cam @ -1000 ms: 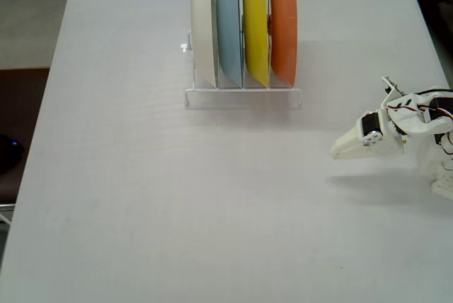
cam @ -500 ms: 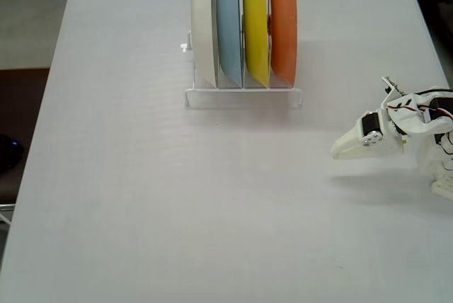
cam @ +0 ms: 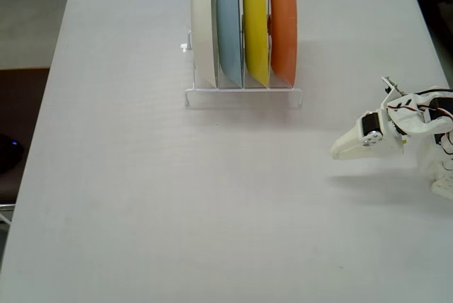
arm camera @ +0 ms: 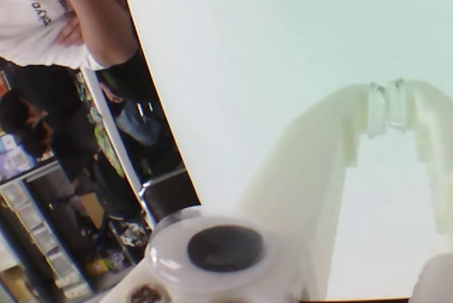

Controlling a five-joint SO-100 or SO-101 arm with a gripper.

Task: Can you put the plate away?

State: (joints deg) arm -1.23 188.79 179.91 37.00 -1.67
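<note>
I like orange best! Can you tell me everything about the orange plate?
The orange plate is round, shallow and shiny, like smooth plastic. It stands on its edge in the rightmost slot of the white wire rack in the fixed view, right beside the yellow plate. Only the rack holds it; the gripper is far away near the table's right edge.

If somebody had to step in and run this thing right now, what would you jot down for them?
Gripper: shut, holding nothing, resting low at the right side of the table in the fixed view; the wrist view shows its fingers touching at the tips.
Orange plate: upright in the rightmost slot of the white rack, next to the yellow plate, then the pale blue plate and the white plate.
Done: the plate is put away.
Left: nothing visible; the arm looks parked.
</note>
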